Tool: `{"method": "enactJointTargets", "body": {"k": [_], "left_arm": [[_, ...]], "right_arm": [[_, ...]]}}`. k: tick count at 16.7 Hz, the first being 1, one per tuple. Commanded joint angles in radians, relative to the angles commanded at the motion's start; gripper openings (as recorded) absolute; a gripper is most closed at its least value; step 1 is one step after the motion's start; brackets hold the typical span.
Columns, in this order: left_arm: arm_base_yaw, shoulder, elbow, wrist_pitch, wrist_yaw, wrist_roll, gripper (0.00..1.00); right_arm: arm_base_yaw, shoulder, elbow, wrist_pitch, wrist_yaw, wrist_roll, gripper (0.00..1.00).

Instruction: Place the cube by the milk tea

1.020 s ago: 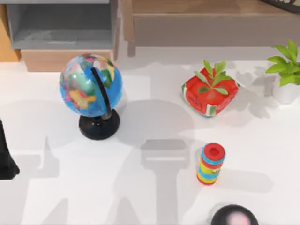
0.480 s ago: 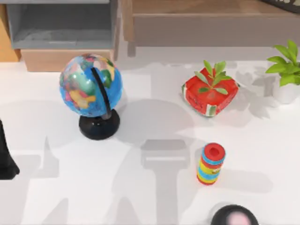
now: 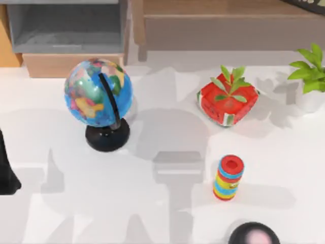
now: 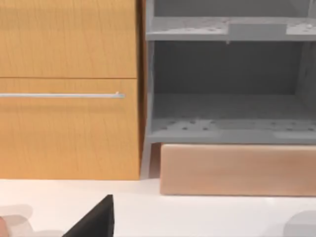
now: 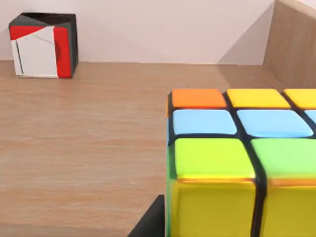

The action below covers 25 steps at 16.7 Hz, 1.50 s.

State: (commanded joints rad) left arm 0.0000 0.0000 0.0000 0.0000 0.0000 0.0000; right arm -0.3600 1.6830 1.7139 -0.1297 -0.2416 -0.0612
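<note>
The cube (image 3: 227, 101) is a multicoloured puzzle block. It is in my right gripper, at the wooden shelf. At the table's front edge, right of centre, a dark round thing with a pink top (image 3: 253, 236) is cut off by the view; I cannot tell whether it is the milk tea. My left arm (image 3: 6, 173) shows as a black shape at the table's left edge, far from the cube. A dark part of my left gripper (image 4: 94, 223) shows in the left wrist view, and a dark part of my right gripper (image 5: 149, 221) in the right wrist view.
A globe (image 3: 98, 93) on a black base stands left of centre. A striped ring stack (image 3: 228, 177) stands in front of a red block. A potted plant (image 3: 310, 76) is at the far right. Cabinets and a shelf line the back.
The shadows on the table have shifted slightly. No object has moved.
</note>
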Motion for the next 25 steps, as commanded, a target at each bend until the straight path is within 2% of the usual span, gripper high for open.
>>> {"method": "enactJointTargets", "body": {"k": [7,14,19,25], "left_arm": [[0.0,0.0,0.0,0.0,0.0,0.0,1.0],[0.0,0.0,0.0,0.0,0.0,0.0,1.0],[0.0,0.0,0.0,0.0,0.0,0.0,1.0],[0.0,0.0,0.0,0.0,0.0,0.0,1.0]], "right_arm": [[-0.054,-0.325,-0.445,-0.485,0.012,-0.178,0.0],[-0.157,-0.552,-0.931,-0.904,0.13,-0.428,0.0],[-0.234,-0.629,-1.081,-1.027,0.23,-0.533,0.0],[-0.233,-0.627,-1.082,-1.028,0.231,-0.532,0.0]]}}
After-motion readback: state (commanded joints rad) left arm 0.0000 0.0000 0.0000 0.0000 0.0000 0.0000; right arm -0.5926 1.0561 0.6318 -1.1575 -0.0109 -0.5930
